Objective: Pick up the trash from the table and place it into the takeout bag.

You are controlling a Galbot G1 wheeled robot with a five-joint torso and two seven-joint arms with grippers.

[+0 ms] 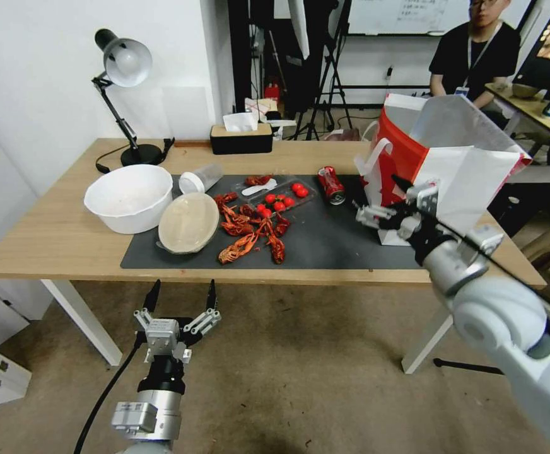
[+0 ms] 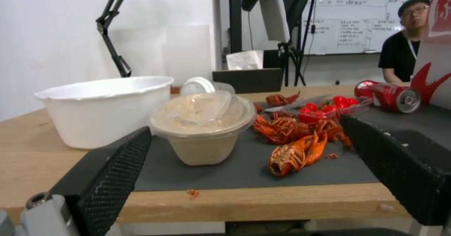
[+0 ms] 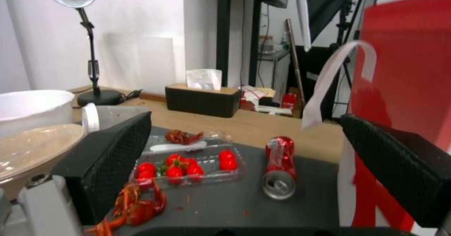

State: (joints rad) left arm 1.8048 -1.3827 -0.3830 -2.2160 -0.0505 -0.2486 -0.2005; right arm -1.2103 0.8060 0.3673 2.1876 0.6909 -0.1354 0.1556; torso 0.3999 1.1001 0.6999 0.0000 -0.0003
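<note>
the table (image 1: 54, 239) runs long side to side, the dark mat (image 1: 338, 243) along it. the takeout bag (image 1: 470, 170) stands upright at the mat's right end, mouth up. the round lidded container (image 1: 188, 222) sits mid-left on the mat, upright (the left wrist view shows its side wall). the crushed red can (image 1: 331, 185) lies flat beside the bag, its open end toward the robot. right gripper (image 1: 376, 217) hangs spread, empty, just before the bag; left gripper (image 1: 180, 296) waits spread below the table's edge.

Soda can (image 1: 331, 185) on mat (image 1: 325, 243), takeout bag (image 1: 442, 164) just right.
</note>
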